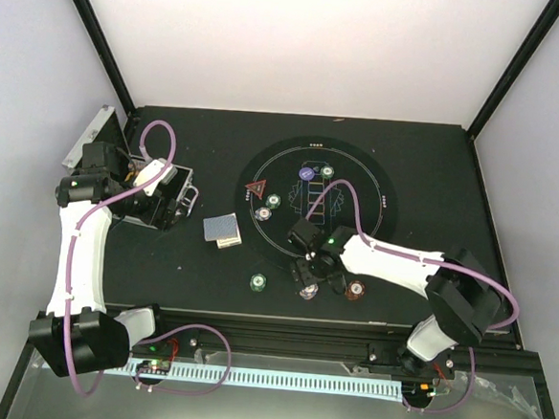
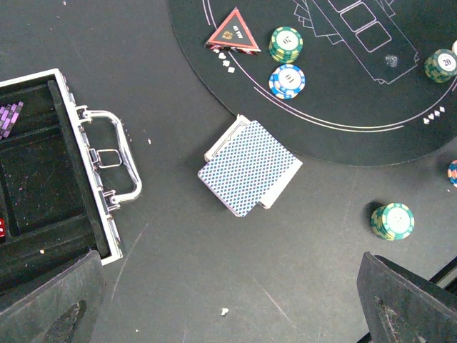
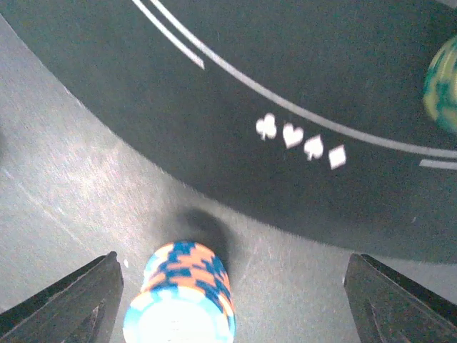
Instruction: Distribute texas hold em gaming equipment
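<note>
My right gripper (image 1: 318,277) is open and low over the table just off the mat's near rim. An orange-and-blue chip stack (image 3: 182,293) stands between its fingers, close to the left finger (image 3: 71,304) and apart from it; it also shows in the top view (image 1: 307,290). My left gripper (image 1: 164,184) is open and empty, high beside the case. Under it lies the blue-backed card deck (image 2: 250,166). A red triangle marker (image 2: 233,32), a green stack (image 2: 285,44) and a blue stack (image 2: 287,80) sit on the mat. A green stack (image 2: 393,220) stands off it.
The round black mat (image 1: 378,168) fills the table's middle, with a purple button (image 1: 307,173) and a green chip (image 1: 327,172) at its far side. A red-brown stack (image 1: 354,290) stands near its front edge. The open silver case (image 2: 78,164) lies at left, purple chips inside.
</note>
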